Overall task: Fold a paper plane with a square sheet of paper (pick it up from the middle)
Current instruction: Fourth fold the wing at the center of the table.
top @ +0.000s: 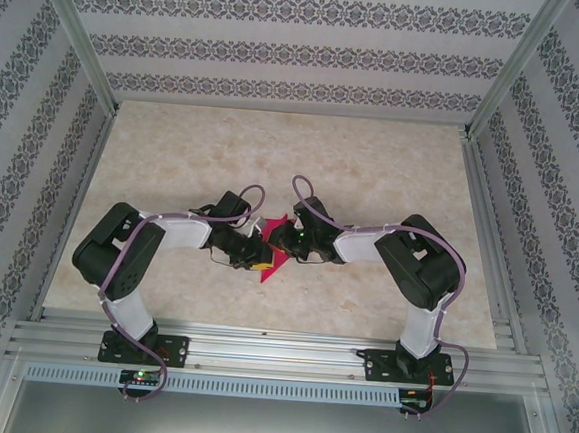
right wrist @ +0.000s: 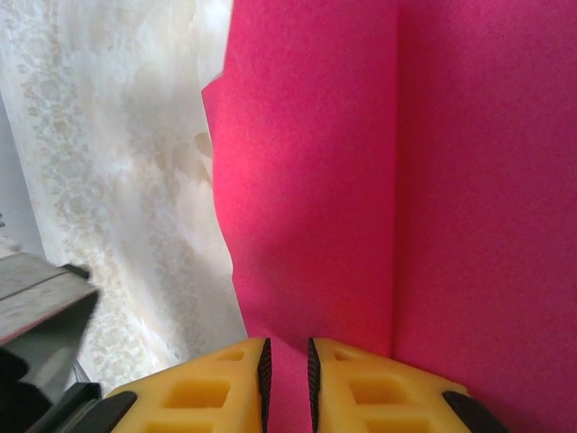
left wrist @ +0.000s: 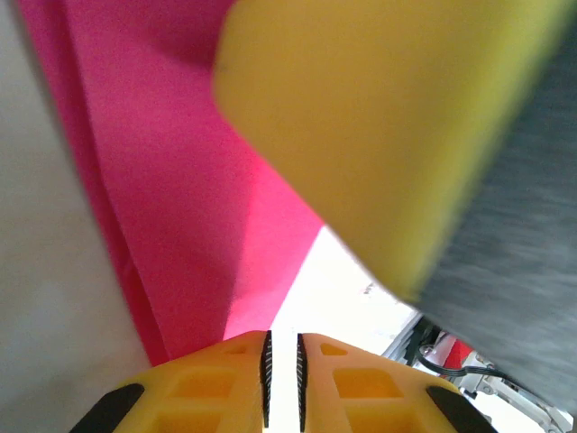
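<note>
The square sheet of paper (top: 275, 260) is magenta pink and partly folded, and sits at mid-table between my two grippers. My right gripper (top: 281, 238) reaches it from the right. In the right wrist view the paper (right wrist: 361, 180) shows a straight crease and runs down into the narrow slit of the right gripper (right wrist: 287, 341), which is slightly open. My left gripper (top: 256, 256) comes in from the left. Its jaws (left wrist: 281, 336) are drawn to a thin slit with only bright light in it, and the paper (left wrist: 180, 180) lies just beside its left fingertip. A blurred yellow finger (left wrist: 361, 135) of the right gripper looms close above.
The beige marble-patterned table top (top: 373, 173) spreads around the paper. Patterned walls and aluminium rails (top: 259, 350) frame it on every side. Both arm bases are bolted to the near rail, and the two forearms angle inward toward the centre.
</note>
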Tool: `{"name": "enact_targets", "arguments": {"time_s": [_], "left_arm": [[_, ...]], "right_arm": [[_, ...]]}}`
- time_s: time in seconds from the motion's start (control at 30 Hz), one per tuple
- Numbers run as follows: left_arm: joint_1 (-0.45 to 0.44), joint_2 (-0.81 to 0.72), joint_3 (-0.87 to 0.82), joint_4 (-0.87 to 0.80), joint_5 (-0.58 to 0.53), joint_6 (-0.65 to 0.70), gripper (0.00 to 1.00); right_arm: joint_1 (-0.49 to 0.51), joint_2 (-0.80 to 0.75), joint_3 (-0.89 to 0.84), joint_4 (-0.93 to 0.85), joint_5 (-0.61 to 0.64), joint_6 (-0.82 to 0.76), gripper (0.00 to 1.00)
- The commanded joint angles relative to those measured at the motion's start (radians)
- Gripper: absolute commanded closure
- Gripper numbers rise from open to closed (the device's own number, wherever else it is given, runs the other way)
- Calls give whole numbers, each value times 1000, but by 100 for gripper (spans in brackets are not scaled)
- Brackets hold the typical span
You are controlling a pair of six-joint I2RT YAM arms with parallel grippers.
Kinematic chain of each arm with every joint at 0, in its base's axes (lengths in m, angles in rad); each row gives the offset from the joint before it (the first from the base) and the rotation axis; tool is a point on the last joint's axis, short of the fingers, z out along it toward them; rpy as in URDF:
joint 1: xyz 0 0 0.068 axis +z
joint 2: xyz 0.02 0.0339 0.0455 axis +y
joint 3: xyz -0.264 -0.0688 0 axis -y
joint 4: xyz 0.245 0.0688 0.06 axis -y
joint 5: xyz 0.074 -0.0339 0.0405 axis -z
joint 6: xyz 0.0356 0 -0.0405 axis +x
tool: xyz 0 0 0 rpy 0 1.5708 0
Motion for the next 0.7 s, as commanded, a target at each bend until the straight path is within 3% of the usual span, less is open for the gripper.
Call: {"name": "enact_targets", "arguments": {"time_s": [0.0,0.27,0.67], "left_arm": [[-13,25,-12,-5,-3,24,81],[-41,25,-108,-33,15,70,82],[-46,17,-161,27,140,85,81]], "right_arm": [[10,73,-23,-118,46,-21,79],[12,75,-31,-118,48,-20,79],[11,80,-33,-123,51,-20,79]]}}
